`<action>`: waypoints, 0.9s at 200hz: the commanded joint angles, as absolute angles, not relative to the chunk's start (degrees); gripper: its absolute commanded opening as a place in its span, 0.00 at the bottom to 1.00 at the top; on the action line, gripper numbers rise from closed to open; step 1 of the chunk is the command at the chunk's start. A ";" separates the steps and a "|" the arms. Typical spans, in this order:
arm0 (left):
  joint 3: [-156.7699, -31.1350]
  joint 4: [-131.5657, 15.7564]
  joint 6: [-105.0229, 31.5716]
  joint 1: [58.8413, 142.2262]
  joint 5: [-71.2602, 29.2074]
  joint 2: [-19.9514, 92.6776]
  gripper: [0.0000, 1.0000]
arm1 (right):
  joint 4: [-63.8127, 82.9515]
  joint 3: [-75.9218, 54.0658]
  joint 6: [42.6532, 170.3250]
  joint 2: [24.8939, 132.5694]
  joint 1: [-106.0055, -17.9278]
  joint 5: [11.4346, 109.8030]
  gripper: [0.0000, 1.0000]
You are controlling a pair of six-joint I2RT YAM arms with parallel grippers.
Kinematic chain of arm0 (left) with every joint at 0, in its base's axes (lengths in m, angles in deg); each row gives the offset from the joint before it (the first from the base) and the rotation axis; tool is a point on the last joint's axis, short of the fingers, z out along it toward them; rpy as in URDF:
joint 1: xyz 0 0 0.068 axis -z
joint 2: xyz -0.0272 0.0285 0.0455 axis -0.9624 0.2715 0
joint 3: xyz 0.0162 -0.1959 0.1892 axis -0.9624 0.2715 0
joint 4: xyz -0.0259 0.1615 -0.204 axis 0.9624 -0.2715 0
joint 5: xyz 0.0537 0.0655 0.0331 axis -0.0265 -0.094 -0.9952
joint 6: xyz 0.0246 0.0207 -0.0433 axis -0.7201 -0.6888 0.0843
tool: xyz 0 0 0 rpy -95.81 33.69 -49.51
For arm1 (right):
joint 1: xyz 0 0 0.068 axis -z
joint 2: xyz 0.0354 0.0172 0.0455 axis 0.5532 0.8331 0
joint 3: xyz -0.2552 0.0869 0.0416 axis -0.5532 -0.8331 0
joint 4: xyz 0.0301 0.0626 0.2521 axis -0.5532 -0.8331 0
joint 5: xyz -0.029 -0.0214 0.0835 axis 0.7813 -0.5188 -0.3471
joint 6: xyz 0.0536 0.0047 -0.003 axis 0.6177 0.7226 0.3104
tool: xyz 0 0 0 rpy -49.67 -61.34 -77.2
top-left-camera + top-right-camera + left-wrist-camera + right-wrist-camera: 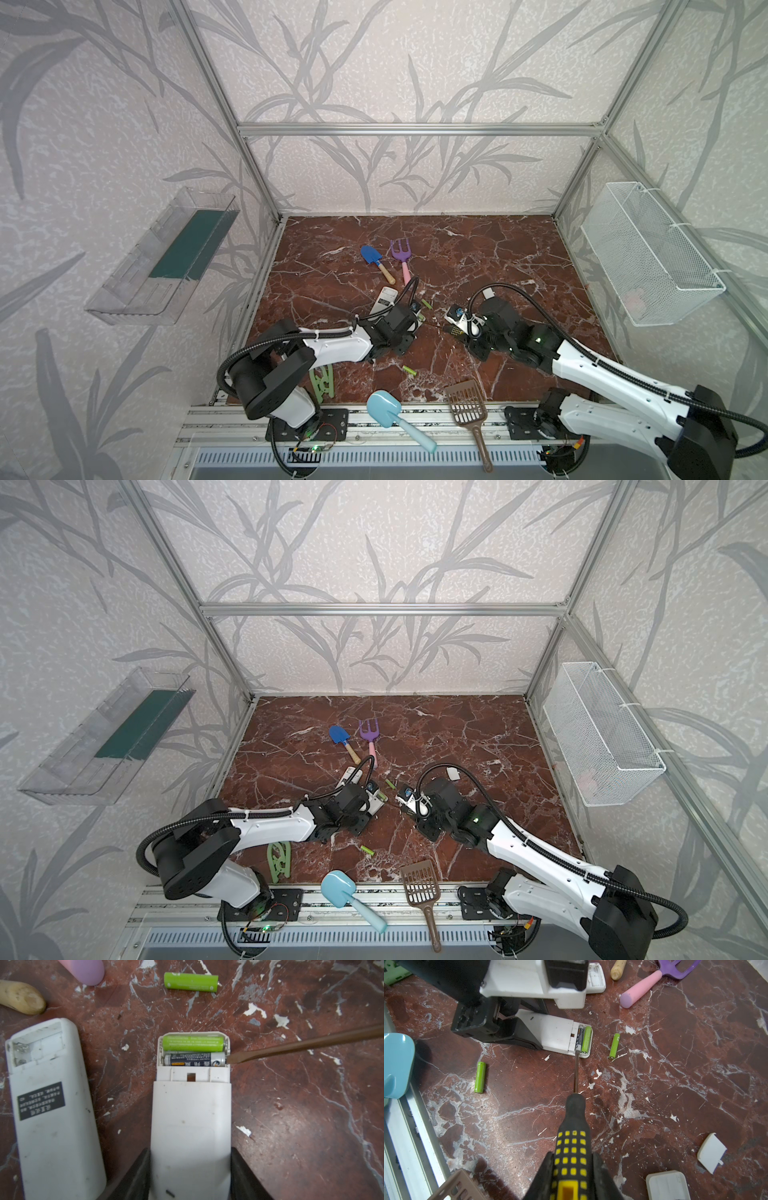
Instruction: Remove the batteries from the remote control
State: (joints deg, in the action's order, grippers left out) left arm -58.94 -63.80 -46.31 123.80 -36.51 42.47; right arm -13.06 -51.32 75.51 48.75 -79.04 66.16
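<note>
My left gripper (190, 1151) is shut on a white remote control (191, 1118) lying face down with its battery bay uncovered. In the bay lie a lime-green battery (193, 1043) and a dark-labelled battery (194, 1059). My right gripper (572, 1155) is shut on the yellow-black screwdriver (573, 1126). The blade tip (230, 1059) touches the dark battery's end at the bay's edge. Two loose green batteries lie on the table, one just past the bay (614, 1045), one nearer the front (409, 370). In both top views the grippers (409, 322) (409, 806) face each other at mid-table.
A second white remote (52, 1105) with an empty bay lies beside the held one. Two white covers (711, 1153) (667, 1186) lie by the right arm. Toy shovel (376, 262), purple fork (401, 255), blue scoop (384, 409) and brown scoop (465, 405) lie around.
</note>
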 commanded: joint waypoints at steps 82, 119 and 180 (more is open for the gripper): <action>-56.14 -66.48 -47.61 123.86 -31.03 43.93 0.46 | -6.06 -53.22 78.42 50.01 -79.58 64.55 0.00; -56.22 -66.26 -47.97 123.81 -29.97 43.78 0.43 | -2.54 -53.82 81.52 50.59 -81.30 64.91 0.00; -56.08 -66.60 -47.72 123.83 -29.70 43.52 0.41 | -0.47 -55.02 86.27 50.22 -84.33 69.08 0.00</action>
